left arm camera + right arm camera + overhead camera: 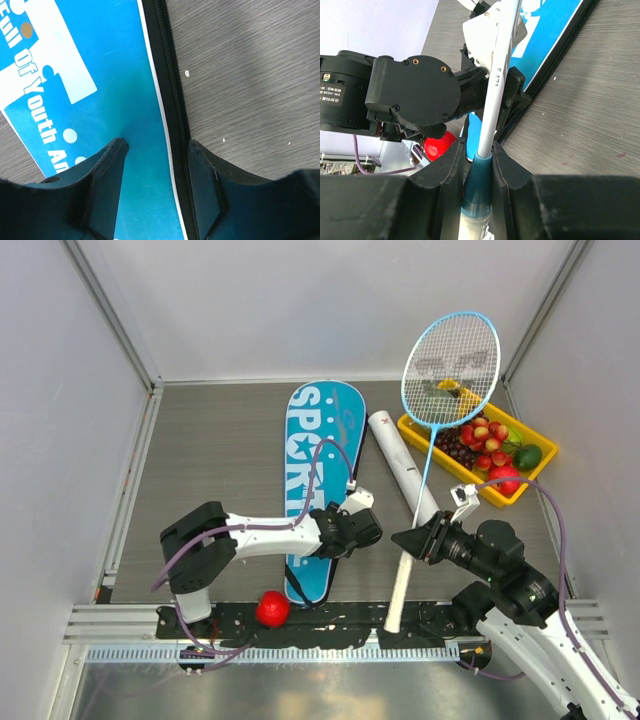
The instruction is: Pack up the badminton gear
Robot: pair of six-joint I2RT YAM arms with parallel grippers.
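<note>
Right gripper is clenched on the racket, right at the blue collar where the shaft meets the white handle. The racket head is out over the yellow tray at the far right corner, and the handle end reaches the tabletop's near edge. Left gripper has its jaws apart, straddling the zipped right edge of the blue cover, which lies mid-table, running near to far. The white tube lies between cover and tray, with the shaft crossing over it. The red ball sits at the near edge.
</note>
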